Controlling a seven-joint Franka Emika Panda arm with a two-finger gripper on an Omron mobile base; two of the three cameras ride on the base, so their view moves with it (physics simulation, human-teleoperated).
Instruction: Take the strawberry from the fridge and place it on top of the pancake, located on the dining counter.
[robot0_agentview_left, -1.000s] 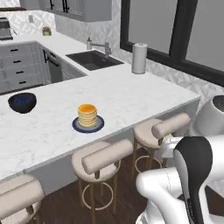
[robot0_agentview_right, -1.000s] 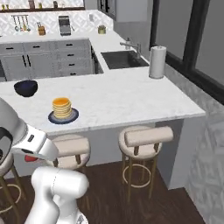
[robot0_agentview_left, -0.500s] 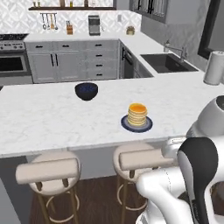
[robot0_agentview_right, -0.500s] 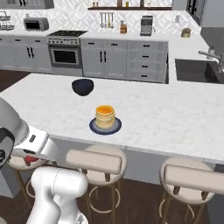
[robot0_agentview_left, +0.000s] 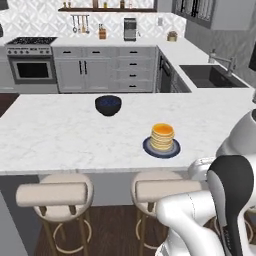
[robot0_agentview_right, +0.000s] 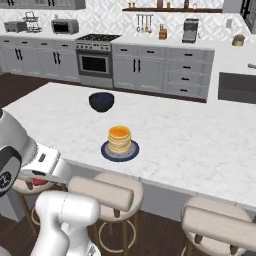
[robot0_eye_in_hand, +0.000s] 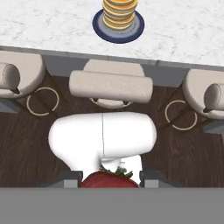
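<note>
Low—strawberry (robot0_eye_in_hand: 109, 179) leaves twd pancake (robot0_eye_in_hand: 118, 11)

strawberry (robot0_eye_in_hand: 108, 179) cut off at 6 o'clock by the grey band, only its red top and green leaves visible, pancake (robot0_eye_in_hand: 118, 12) cut at 12 o'clock by the hand view edge, stool (robot0_eye_in_hand: 207, 95) cut at 3 o'clock, shelf items (robot0_agentview_left: 102, 33) too small to tell
</note>
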